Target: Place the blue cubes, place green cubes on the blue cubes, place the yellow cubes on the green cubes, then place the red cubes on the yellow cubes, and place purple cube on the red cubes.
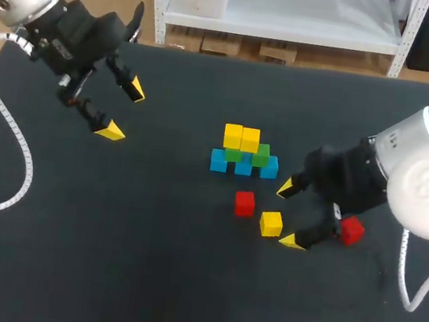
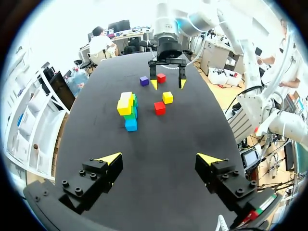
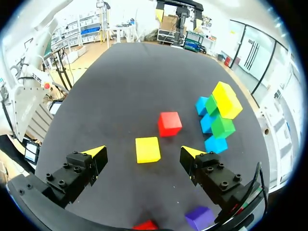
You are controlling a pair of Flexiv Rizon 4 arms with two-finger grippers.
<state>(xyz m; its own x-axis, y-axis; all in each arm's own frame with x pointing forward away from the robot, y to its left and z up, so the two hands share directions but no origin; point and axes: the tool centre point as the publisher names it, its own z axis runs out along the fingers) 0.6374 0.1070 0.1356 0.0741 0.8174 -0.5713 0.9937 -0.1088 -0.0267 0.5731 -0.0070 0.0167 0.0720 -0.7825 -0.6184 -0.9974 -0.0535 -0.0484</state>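
the left gripper hangs over the far left part of the black desk. its yellow-tipped fingers are spread wide with nothing between them, well apart from every cube. near the middle of the desk stands a small stack: three blue cubes side by side in a row on the desk, two green cubes resting on them, and two yellow cubes side by side on the green ones. on the robot's side of the stack a loose red cube lies on the desk, with a loose yellow cube near it on the right. the right gripper sits just right of that yellow cube, fingers apart and holding nothing. in the right wrist view the cube lies just ahead of the gap between the fingers, touching neither. a second red cube sits right beside the right gripper's body, partly hidden by it. a purple cube lies close to that red one, behind the right gripper's fingers.
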